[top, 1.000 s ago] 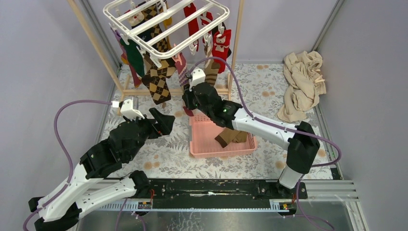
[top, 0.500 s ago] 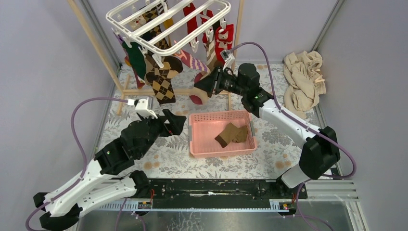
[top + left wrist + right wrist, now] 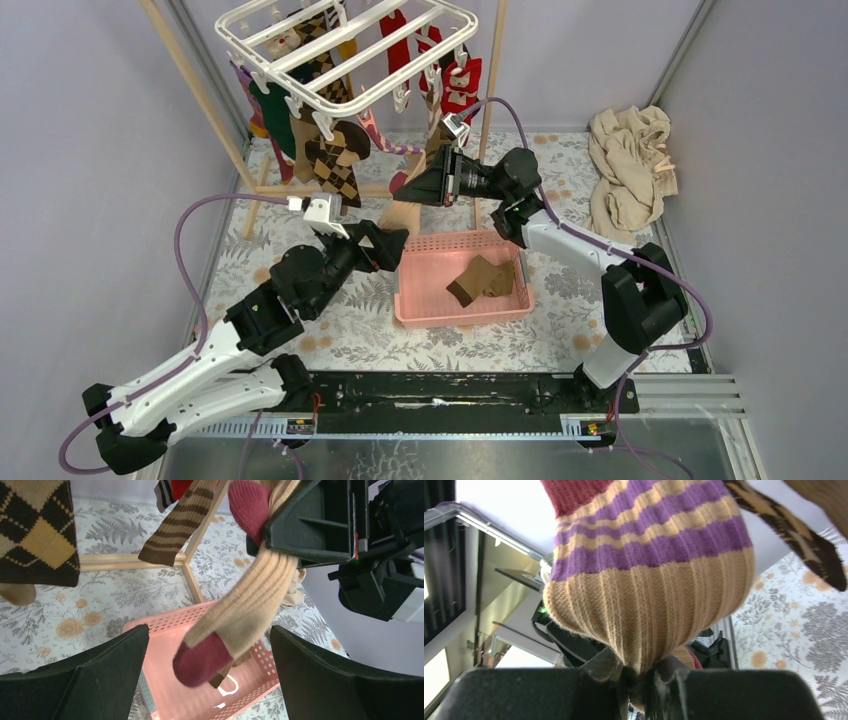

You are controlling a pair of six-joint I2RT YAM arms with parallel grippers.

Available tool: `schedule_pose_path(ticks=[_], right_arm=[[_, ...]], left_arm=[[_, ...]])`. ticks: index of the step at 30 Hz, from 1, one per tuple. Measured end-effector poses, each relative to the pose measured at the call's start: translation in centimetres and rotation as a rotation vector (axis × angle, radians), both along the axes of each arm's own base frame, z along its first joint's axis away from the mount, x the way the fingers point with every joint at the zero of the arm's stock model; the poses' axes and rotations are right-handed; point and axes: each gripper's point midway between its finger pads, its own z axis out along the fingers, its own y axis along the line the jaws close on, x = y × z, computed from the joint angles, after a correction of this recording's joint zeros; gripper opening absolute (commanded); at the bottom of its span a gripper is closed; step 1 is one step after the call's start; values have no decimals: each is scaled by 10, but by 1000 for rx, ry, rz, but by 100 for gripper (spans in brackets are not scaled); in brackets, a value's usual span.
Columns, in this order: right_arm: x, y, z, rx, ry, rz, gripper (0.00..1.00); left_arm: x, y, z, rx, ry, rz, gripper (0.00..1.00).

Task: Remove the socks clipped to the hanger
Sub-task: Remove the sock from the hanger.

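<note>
The white hanger (image 3: 345, 45) hangs at the back with several socks clipped under it, among them an argyle one (image 3: 335, 160). My right gripper (image 3: 418, 188) is shut on a tan sock with purple stripes (image 3: 403, 213). The sock's upper end stretches up toward the hanger and its maroon toe dangles below. In the right wrist view the ribbed sock (image 3: 649, 595) is pinched between the jaws of the gripper (image 3: 646, 685). My left gripper (image 3: 395, 245) stands open at the pink basket's left end. The sock (image 3: 250, 600) hangs between its fingers without touching them.
A pink basket (image 3: 412, 300) on the floral cloth holds a brown sock (image 3: 482, 280). Wooden poles (image 3: 200, 90) carry the hanger. A beige cloth heap (image 3: 630, 175) lies at the back right. Grey walls close in both sides.
My right gripper rose higher by the hanger and closed on the striped sock. My left arm moved right, toward the basket.
</note>
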Motion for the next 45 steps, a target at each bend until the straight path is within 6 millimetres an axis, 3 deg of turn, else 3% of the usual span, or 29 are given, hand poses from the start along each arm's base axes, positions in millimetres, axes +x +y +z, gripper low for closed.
schedule_pose_path(ticks=[11,12,19,20,23,28,30,35,39,45], right_arm=[[-21,-8,20,98,20,127,15],[-21,-8,19,100,27,131,15],[-15,-4,5,92,82,144,17],[-15,-3,3,91,87,144,18],[-14,-3,1,88,94,145,24],[-11,-1,-6,63,87,131,48],[-6,2,-16,15,87,102,69],[12,1,-43,-195,62,-79,98],[31,-15,-38,-352,-52,-269,100],[43,-68,-28,-595,-246,-567,100]], left_arm=[[4,-13,3,-1,-79,-54,97],[4,-16,3,-4,-83,-67,89],[-4,-30,12,-30,-118,-159,5],[-5,-32,13,-23,-122,-171,0],[-7,-35,17,-21,-122,-190,0],[-11,-32,32,-28,-131,-198,0],[-12,-30,42,-30,-133,-198,0],[-17,-25,64,-39,-143,-201,0],[-18,-25,75,-38,-144,-211,0],[-17,-28,77,-12,-135,-220,0]])
